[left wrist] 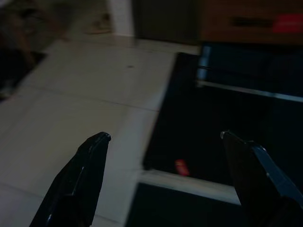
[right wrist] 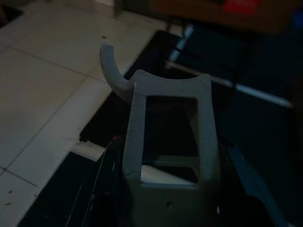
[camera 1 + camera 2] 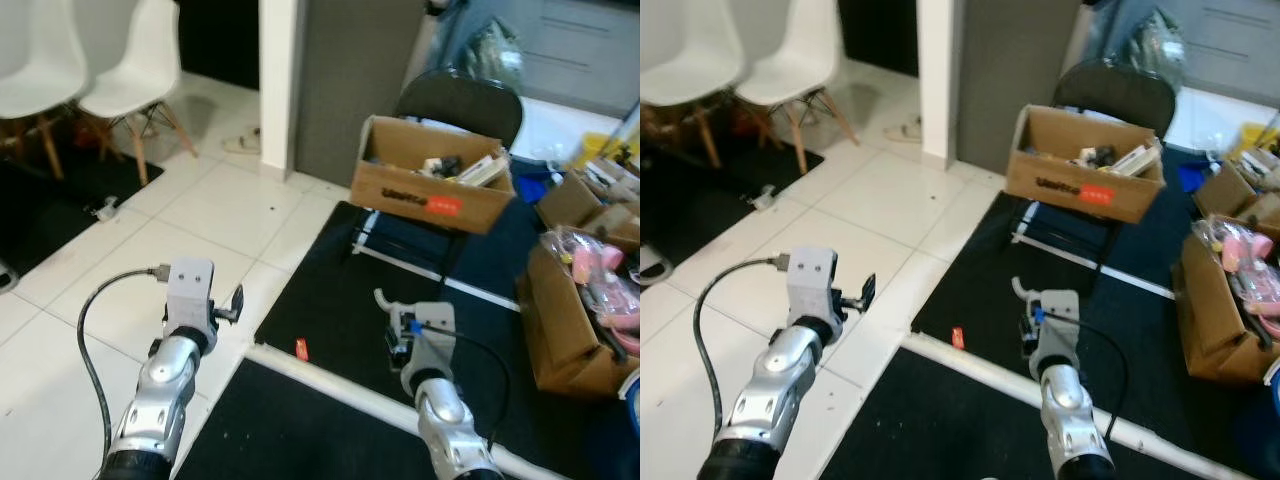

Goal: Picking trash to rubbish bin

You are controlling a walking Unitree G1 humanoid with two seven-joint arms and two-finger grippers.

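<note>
the small red scrap of trash [image 3: 301,348] lies on the black mat [image 3: 340,320], just beside its pale front edge strip, between the two arms. the left gripper [image 1: 163,179] hovers above and short of it, fingers spread wide and empty. whether the right gripper [image 3: 392,340] is open or closed i cannot tell. the scrap looks thin and flat, so the fingertips could slide over it or snag the mat

Two white chairs [image 3: 90,60] stand on the tiled floor [image 3: 200,215], and a cardboard box [image 3: 430,185] sits on a black chair [image 3: 462,105].
</note>
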